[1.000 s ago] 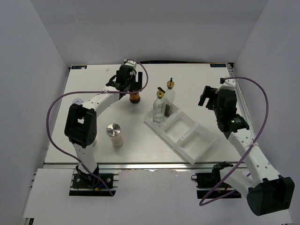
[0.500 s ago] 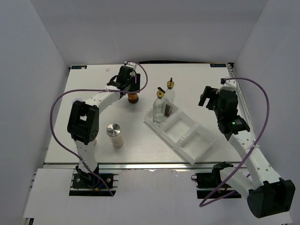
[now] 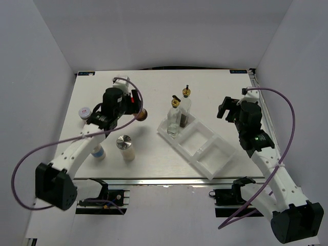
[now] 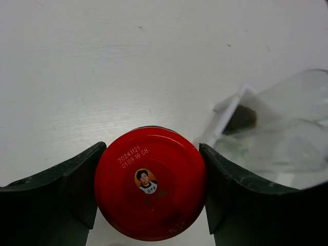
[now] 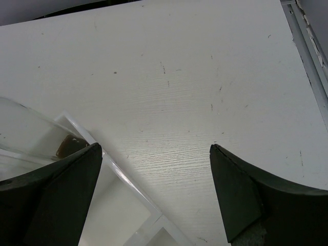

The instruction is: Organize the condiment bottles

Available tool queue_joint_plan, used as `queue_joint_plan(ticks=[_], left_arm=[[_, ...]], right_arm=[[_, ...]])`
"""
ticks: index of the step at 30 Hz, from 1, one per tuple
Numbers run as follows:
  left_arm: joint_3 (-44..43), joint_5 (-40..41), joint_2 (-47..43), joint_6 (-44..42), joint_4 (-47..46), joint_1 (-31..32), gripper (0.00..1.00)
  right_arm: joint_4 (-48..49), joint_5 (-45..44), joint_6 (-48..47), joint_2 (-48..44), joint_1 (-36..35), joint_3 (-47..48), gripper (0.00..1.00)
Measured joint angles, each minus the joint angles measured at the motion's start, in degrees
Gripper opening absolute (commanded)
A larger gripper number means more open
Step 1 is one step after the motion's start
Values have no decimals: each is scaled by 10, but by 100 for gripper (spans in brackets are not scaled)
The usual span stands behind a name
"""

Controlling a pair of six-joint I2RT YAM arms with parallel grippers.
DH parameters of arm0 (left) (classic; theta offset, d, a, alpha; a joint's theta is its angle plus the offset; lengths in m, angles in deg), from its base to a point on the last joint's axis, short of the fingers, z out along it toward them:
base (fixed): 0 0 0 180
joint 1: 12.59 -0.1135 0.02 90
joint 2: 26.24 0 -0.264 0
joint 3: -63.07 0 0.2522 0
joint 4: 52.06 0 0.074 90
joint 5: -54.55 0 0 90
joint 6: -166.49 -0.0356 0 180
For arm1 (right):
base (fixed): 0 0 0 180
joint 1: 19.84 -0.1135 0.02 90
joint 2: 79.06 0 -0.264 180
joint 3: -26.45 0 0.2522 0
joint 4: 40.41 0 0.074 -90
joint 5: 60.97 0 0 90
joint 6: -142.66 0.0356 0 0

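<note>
The white bench (image 3: 154,84) carries a white three-compartment tray (image 3: 212,152), lying slantwise at 4 o'clock from the bench's middle. The left hand (image 3: 138,109), at 10 o'clock of the tray, grips the dark red-lidded jar (image 4: 150,188) by both sides; I cannot tell whether the jar touches the bench. The right hand (image 3: 224,108), at 2 o'clock of the tray, is spread wide and holds nothing. Two gold-spouted bottles (image 3: 175,119) stand upright at the tray's 10 o'clock end. The silver-capped shaker (image 3: 124,146) stands at the bench's 7 o'clock. The blue-labelled bottle (image 3: 98,152) is at the shaker's 9 o'clock, partly under the left arm. The small pale-lidded jar (image 3: 84,111) is at the bench's 9 o'clock.
</note>
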Motion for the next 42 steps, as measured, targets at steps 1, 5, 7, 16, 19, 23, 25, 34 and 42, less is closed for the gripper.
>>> queue_joint_plan(ticks=[1,5,7,16,19,23,25,34,42], left_arm=[[19,-8,-27,9,-5,3,0],[81,5,-113,37,-5,59,0],[91,23,-127,44,5,109,0],[92,82,-124,60,57,286,0],[92,95,-118,56,65,316,0],[86,100,-88,40,49,363,0],[72,94,-53,30,39,381,0],[-47,93,118,-6,-20,397,0],[-136,71,207,-40,-50,397,0]], right_arm=[[1,2,0,0,0,0,89],[1,8,0,0,0,0,89],[1,10,0,0,0,0,89],[2,15,-1,-5,0,0,89],[3,15,-1,-11,0,0,89],[6,15,-2,-13,0,0,89],[6,14,-2,-13,0,0,89],[10,5,-8,-17,0,-8,89],[11,-5,-12,-25,0,-17,89]])
